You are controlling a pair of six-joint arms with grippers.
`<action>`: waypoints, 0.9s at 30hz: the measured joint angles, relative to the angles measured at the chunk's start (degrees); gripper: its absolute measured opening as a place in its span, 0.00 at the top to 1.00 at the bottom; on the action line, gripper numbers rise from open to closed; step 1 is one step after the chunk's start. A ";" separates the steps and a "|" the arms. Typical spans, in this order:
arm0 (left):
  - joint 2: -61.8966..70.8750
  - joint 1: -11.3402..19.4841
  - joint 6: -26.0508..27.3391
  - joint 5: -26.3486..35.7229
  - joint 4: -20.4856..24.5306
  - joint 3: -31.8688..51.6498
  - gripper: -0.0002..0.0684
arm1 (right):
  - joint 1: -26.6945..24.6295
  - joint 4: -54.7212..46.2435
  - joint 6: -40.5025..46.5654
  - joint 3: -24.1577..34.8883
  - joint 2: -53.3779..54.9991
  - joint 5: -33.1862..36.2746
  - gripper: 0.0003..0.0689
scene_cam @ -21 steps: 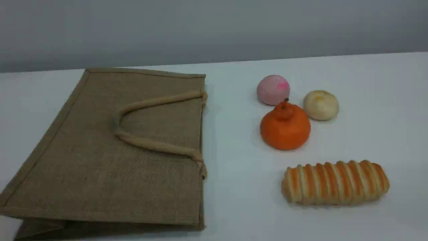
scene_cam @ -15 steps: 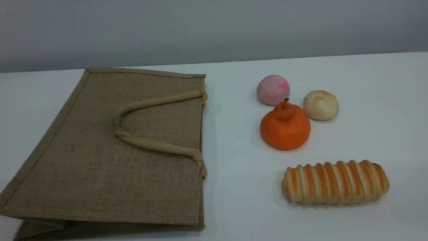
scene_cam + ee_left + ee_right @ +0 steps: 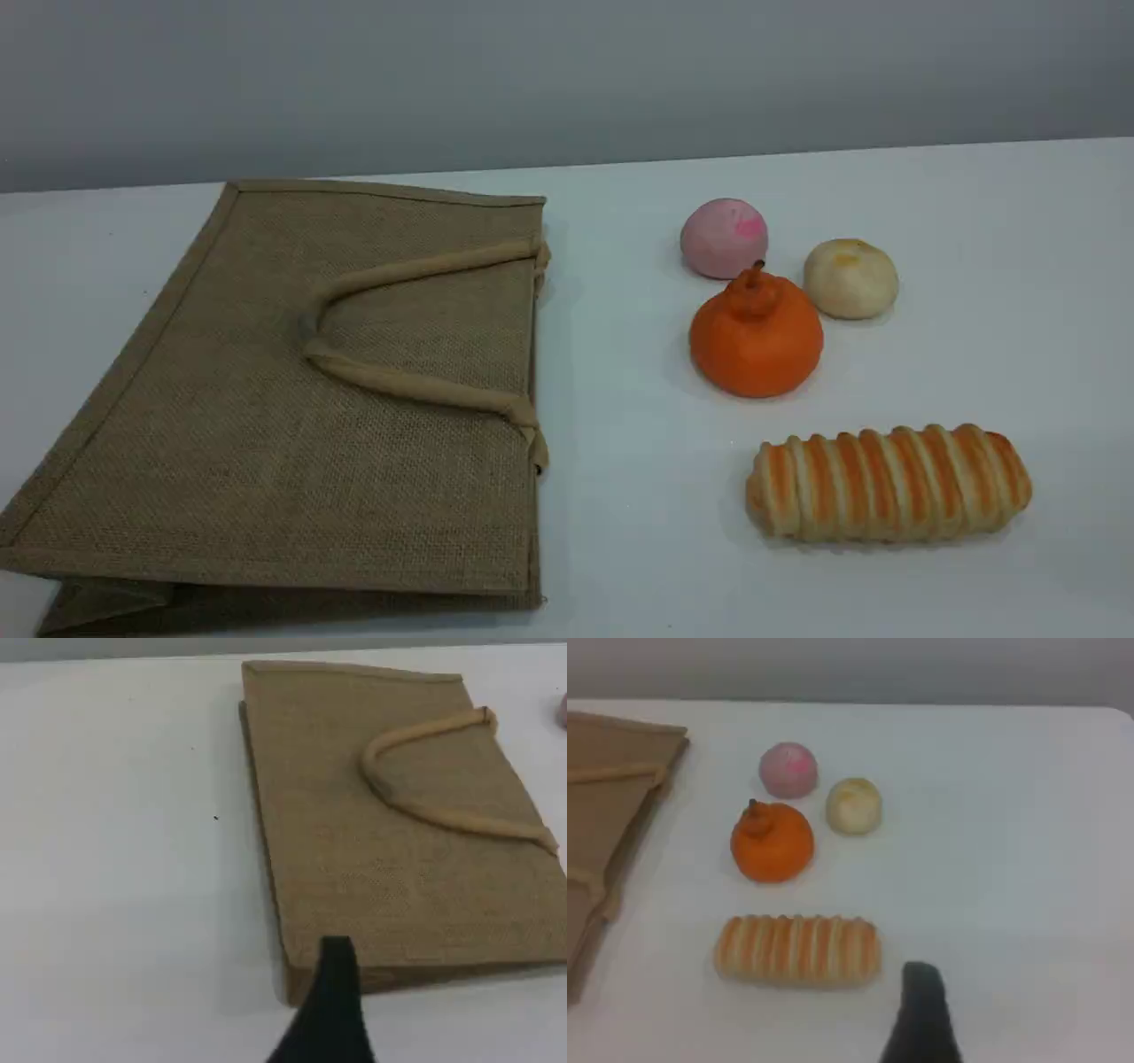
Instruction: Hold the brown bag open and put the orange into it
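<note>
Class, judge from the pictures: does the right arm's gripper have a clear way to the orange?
Probably yes. The orange stands uncovered on the table, with the striped bread loaf nearest the right gripper, but the way from above is open.

You're looking at a bag (image 3: 266, 443) of coarse, rough woven jute, matt, with smoother padded cloth handles (image 3: 407, 385). The orange (image 3: 756, 341) has a matt, faintly dimpled skin. The bread (image 3: 889, 483) shows a slight sheen. The surface (image 3: 974, 221) is smooth, matt white.
</note>
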 joint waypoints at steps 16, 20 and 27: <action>0.00 0.00 0.05 0.00 0.00 0.00 0.14 | 0.00 0.00 0.11 0.00 0.00 0.00 0.32; 0.00 0.00 0.05 0.00 0.00 0.00 0.14 | 0.00 0.00 0.11 0.00 0.00 0.00 0.32; 0.00 0.00 0.00 0.00 0.00 0.00 0.14 | 0.00 0.64 -0.01 0.00 0.00 0.00 0.32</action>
